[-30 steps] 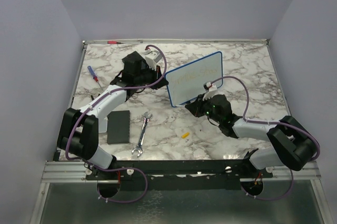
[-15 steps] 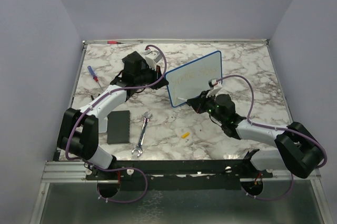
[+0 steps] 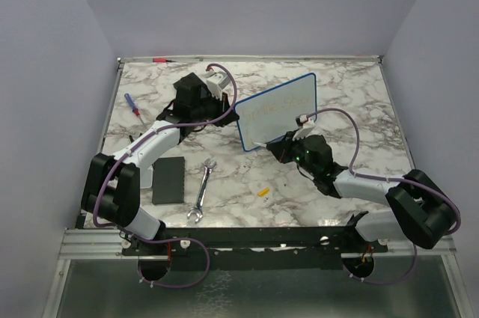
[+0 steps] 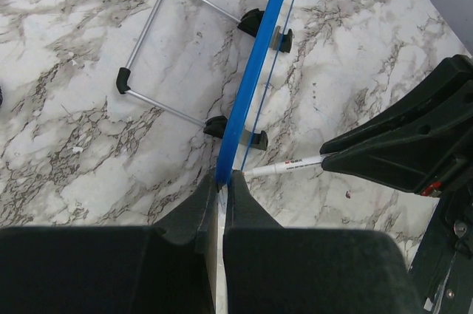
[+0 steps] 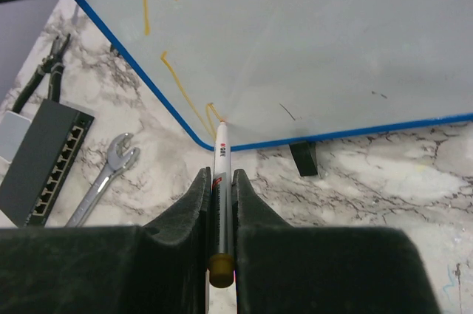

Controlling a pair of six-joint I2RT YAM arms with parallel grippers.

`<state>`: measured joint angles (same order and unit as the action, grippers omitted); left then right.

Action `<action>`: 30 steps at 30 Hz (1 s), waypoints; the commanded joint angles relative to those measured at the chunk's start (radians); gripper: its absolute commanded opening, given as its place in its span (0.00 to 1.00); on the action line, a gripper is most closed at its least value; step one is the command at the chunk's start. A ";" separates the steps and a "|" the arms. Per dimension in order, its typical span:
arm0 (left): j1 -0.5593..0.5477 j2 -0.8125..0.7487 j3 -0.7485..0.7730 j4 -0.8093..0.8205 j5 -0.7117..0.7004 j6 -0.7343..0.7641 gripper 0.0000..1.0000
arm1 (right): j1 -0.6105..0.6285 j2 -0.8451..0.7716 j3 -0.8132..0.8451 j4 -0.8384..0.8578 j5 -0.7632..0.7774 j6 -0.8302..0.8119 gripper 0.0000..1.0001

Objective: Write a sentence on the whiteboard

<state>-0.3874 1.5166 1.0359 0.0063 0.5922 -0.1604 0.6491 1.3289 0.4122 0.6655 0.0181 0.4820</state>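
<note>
The whiteboard, blue-framed, stands tilted on the marble table. Faint yellow lines of the sentence run across its face. My left gripper is shut on the board's left edge; in the left wrist view the blue frame runs straight into the left gripper. My right gripper is shut on a white marker. The marker's tip touches the board's lower left corner, beside fresh yellow strokes. More of the sentence shows at the upper left of the right wrist view.
A wrench, a black network switch and a yellow cap lie on the near table. A screwdriver lies at the left and a red pen at the back edge. The board's wire stand rests behind it.
My right gripper with the marker moved a little right along the board's lower part, then back left toward the corner. The left gripper and the board stayed put.
</note>
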 commanded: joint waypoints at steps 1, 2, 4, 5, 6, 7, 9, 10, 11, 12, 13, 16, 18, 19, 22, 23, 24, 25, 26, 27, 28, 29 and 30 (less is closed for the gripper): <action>-0.011 0.001 0.008 -0.053 0.007 0.002 0.00 | 0.001 0.035 -0.038 0.000 0.088 0.003 0.01; -0.012 0.001 0.008 -0.052 0.007 0.001 0.00 | 0.001 0.036 -0.043 -0.001 0.092 0.004 0.01; -0.011 0.002 0.009 -0.052 0.008 0.001 0.00 | 0.001 0.035 -0.050 -0.001 0.094 0.006 0.01; -0.011 0.002 0.009 -0.052 0.009 0.000 0.00 | 0.001 0.035 -0.050 -0.001 0.095 0.006 0.01; -0.012 0.002 0.009 -0.052 0.009 0.001 0.00 | 0.001 0.035 -0.050 -0.001 0.095 0.007 0.01; -0.012 0.002 0.009 -0.052 0.008 0.001 0.00 | 0.001 0.033 -0.049 -0.001 0.095 0.006 0.01; -0.012 0.003 0.009 -0.052 0.009 0.001 0.00 | 0.001 0.030 -0.046 -0.001 0.093 0.004 0.01; -0.012 0.004 0.009 -0.052 0.009 0.000 0.00 | 0.000 0.024 -0.044 -0.001 0.089 0.003 0.01; -0.011 0.004 0.009 -0.053 0.009 0.000 0.00 | 0.001 0.015 -0.044 -0.001 0.087 0.002 0.01; -0.012 0.004 0.009 -0.052 0.009 0.000 0.00 | 0.000 0.005 -0.046 -0.002 0.083 0.001 0.01; -0.012 0.004 0.009 -0.052 0.009 0.000 0.00 | 0.001 -0.009 -0.049 -0.006 0.081 0.000 0.01; -0.011 0.004 0.009 -0.052 0.009 0.000 0.00 | 0.001 -0.064 -0.052 -0.032 0.087 0.000 0.01; -0.012 0.004 0.009 -0.053 0.010 0.001 0.00 | 0.002 -0.101 -0.053 -0.052 0.098 0.000 0.01; -0.011 0.003 0.009 -0.052 0.011 0.001 0.00 | 0.001 -0.117 -0.053 -0.061 0.106 0.000 0.01; -0.013 0.001 0.009 -0.052 0.011 0.000 0.00 | 0.000 -0.154 -0.046 -0.082 0.123 -0.004 0.01; -0.014 0.001 0.009 -0.052 0.011 -0.001 0.00 | 0.001 -0.157 -0.041 -0.091 0.129 -0.008 0.01; -0.013 0.001 0.009 -0.052 0.010 -0.001 0.00 | 0.001 -0.158 -0.035 -0.095 0.136 -0.010 0.01; -0.013 0.001 0.009 -0.052 0.011 -0.001 0.00 | 0.001 -0.155 -0.029 -0.096 0.142 -0.013 0.01; -0.014 0.002 0.009 -0.052 0.010 -0.001 0.00 | 0.000 -0.152 -0.025 -0.094 0.147 -0.015 0.01; -0.014 0.000 0.008 -0.052 0.011 -0.001 0.00 | 0.001 -0.148 -0.020 -0.092 0.148 -0.019 0.01; -0.015 0.000 0.007 -0.052 0.011 -0.001 0.00 | 0.001 -0.141 -0.016 -0.088 0.149 -0.021 0.01; -0.016 0.000 0.007 -0.052 0.010 -0.001 0.00 | 0.001 -0.135 -0.011 -0.085 0.148 -0.022 0.01; -0.017 -0.001 0.006 -0.052 0.009 0.000 0.00 | 0.001 -0.129 -0.006 -0.082 0.144 -0.023 0.01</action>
<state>-0.3901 1.5166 1.0359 0.0059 0.5930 -0.1608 0.6491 1.1812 0.3702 0.5964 0.1257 0.4789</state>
